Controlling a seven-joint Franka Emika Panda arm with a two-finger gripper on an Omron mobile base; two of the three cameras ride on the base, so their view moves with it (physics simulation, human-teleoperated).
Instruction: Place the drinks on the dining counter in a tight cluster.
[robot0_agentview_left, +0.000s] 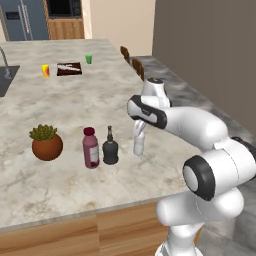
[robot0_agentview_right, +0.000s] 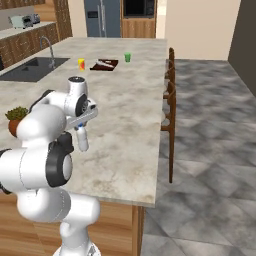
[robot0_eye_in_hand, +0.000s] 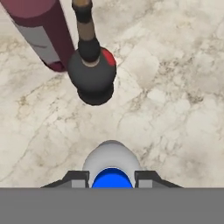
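On the dining counter (robot0_agentview_left: 75, 100) the tall dark-red bottle (robot0_agentview_left: 90, 149) and the squat black bottle (robot0_agentview_left: 110, 149) stand side by side, nearly touching. A short gap to their right stands the small white bottle (robot0_agentview_left: 138, 143) with a blue cap (robot0_eye_in_hand: 112, 178). My gripper (robot0_agentview_left: 137, 128) comes down over it, a finger on each side of its top, shut on it. In the hand view the black bottle (robot0_eye_in_hand: 92, 74) and the dark-red bottle (robot0_eye_in_hand: 43, 30) lie just beyond the white bottle (robot0_eye_in_hand: 112, 159). From the right base view my gripper (robot0_agentview_right: 81, 126) grips the white bottle (robot0_agentview_right: 82, 141) near the counter's front.
A brown plant pot (robot0_agentview_left: 47, 143) stands left of the bottles. Far back on the counter are a yellow cup (robot0_agentview_left: 45, 70), a dark tray (robot0_agentview_left: 69, 68) and a green cup (robot0_agentview_left: 88, 59). A sink (robot0_agentview_right: 30, 69) lies at the left; chairs (robot0_agentview_right: 170, 100) line the right edge.
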